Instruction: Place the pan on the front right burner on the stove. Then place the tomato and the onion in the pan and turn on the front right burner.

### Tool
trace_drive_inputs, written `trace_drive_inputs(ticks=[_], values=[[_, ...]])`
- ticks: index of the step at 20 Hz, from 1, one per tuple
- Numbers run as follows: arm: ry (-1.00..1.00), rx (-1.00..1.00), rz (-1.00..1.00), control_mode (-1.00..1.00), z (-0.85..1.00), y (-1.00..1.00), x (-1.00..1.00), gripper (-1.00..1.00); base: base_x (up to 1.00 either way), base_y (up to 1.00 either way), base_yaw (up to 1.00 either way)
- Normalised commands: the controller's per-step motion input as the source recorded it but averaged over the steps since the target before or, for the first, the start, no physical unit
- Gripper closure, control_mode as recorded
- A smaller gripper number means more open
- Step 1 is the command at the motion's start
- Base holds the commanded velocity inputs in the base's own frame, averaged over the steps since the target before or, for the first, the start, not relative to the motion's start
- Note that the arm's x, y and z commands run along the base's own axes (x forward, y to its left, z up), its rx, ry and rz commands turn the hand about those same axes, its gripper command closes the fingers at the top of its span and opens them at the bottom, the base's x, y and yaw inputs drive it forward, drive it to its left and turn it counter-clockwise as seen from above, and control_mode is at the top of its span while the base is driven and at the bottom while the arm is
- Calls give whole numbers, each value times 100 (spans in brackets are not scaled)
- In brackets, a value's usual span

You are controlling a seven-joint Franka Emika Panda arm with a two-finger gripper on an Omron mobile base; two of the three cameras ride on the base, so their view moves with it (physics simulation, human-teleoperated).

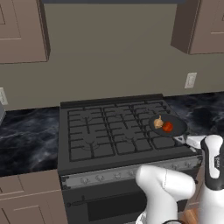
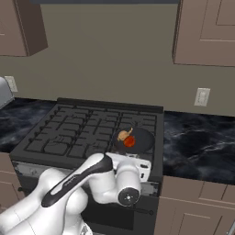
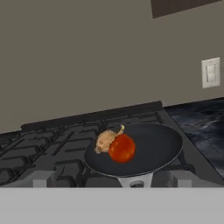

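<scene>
The dark pan sits on the front right burner of the stove. Inside it the red tomato touches the tan onion. The pan's short handle points at the stove's front edge. My gripper hovers right over that handle, low at the stove's front right corner. It is open wide with the end of the handle between its fingertips, not yet grasped.
A silver knob strip runs along the stove front above the oven door. Black marble counter flanks the stove on both sides. A wall outlet is at the right, with cabinets overhead.
</scene>
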Motion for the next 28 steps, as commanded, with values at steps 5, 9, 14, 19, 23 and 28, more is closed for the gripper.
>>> trace_drive_inputs(ticks=[5, 9, 14, 19, 23, 28], values=[[-12, 0, 0, -100, -21, 0, -36, -100, 0, 0, 0], [-12, 0, 0, -100, -30, 0, -15, -100, 0, 0, 0], [-3, -1, 0, -100, -27, 0, -4, -100, 0, 0, 0], [-1, 0, 0, -100, -25, 0, -3, -100, 0, 0, 0], [-2, 0, 0, -100, -14, 0, -15, -100, 0, 0, 0], [-2, 0, 0, -100, -12, -2, -25, -100, 0, 0, 0]])
